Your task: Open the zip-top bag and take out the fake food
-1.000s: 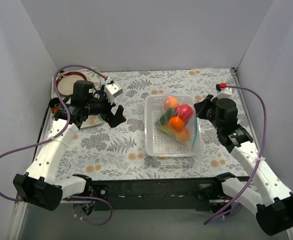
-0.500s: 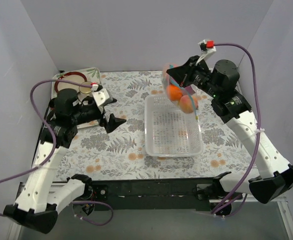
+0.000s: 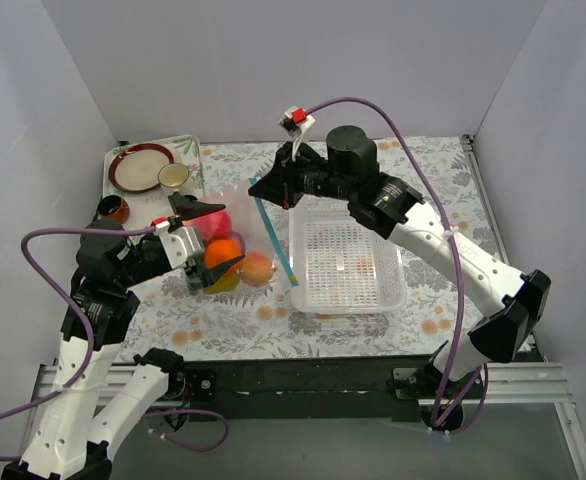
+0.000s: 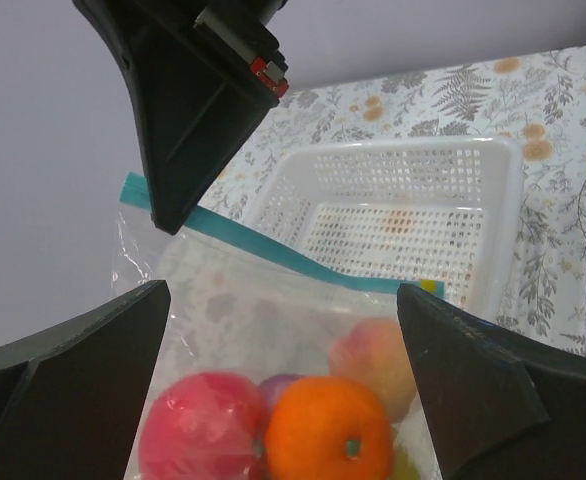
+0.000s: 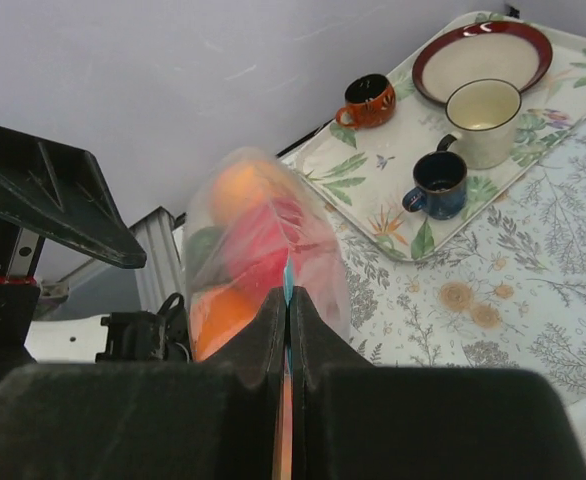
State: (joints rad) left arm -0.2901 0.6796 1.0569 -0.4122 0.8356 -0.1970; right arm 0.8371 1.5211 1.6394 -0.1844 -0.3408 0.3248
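Observation:
The zip-top bag (image 3: 235,250) hangs left of the basket, with its light blue zip strip (image 3: 273,240) running down its right side. My right gripper (image 3: 261,188) is shut on the strip's upper end; this shows in the right wrist view (image 5: 288,295). The fake food is inside the bag: an orange (image 3: 223,252), a red fruit (image 3: 213,222) and a peach (image 3: 258,268). My left gripper (image 3: 211,240) is open, one finger on each side of the bag. In the left wrist view (image 4: 283,295) the orange (image 4: 328,435) and red fruit (image 4: 203,425) lie between its fingers.
The white mesh basket (image 3: 295,262) stands just right of the bag with nothing in it. A tray (image 3: 188,150) at the back left holds a plate (image 3: 141,165) and a cup (image 3: 174,176). A small orange-brown mug (image 3: 116,208) sits on the tray.
My right gripper carried the bag from above the basket's far right corner across to the basket's left side and higher. My left arm swung in, its open jaws now around the bag.

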